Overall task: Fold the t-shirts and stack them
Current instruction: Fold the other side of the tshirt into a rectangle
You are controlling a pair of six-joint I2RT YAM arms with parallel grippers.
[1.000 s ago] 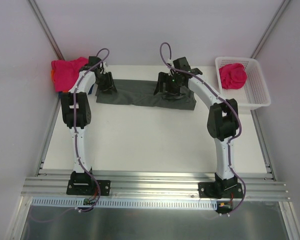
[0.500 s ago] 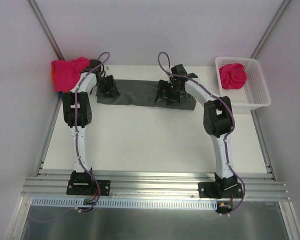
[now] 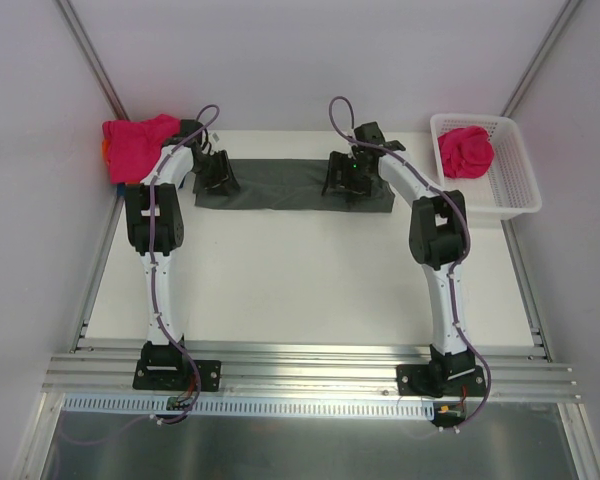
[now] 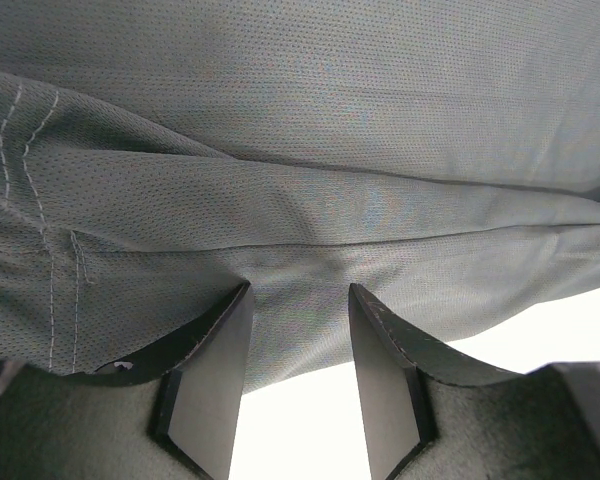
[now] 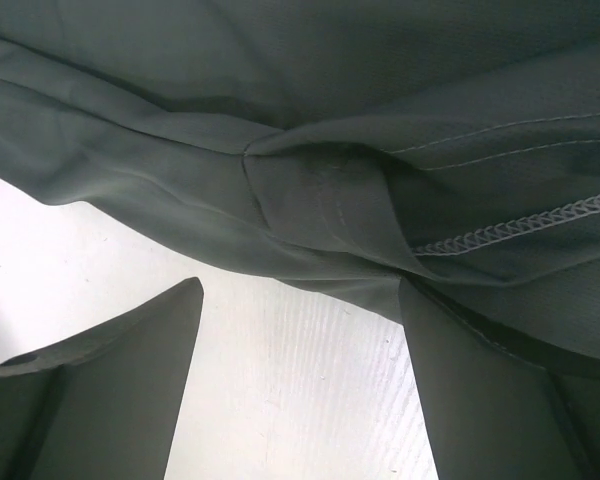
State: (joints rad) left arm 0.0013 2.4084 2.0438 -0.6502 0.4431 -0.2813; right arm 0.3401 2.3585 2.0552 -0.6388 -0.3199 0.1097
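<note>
Since a second ago the right arm (image 3: 435, 235) has drawn its wrist a little toward the far right. The near edge of the dark grey t-shirt (image 3: 280, 187), which bulged forward under that wrist then, now runs straight. The left arm (image 3: 152, 215) has hardly shifted.

That shirt lies folded into a long flat band across the far part of the white surface (image 3: 300, 270), with one arm over each end. At the band's left end the left jaws stand partly apart with nothing between them. Their two fingers (image 4: 212, 370) point at the folded edge (stitching shows on the cloth just beyond), and bare surface shows in the gap. Toward the band's right end the right jaws are spread wide and hold nothing either; the cloth's edge lies against the tip of one finger (image 5: 480, 380).

Pink t-shirts (image 3: 137, 146) sit heaped at the far left corner. A crumpled pink t-shirt (image 3: 466, 152) lies in the white basket (image 3: 520, 195) at the far right.
</note>
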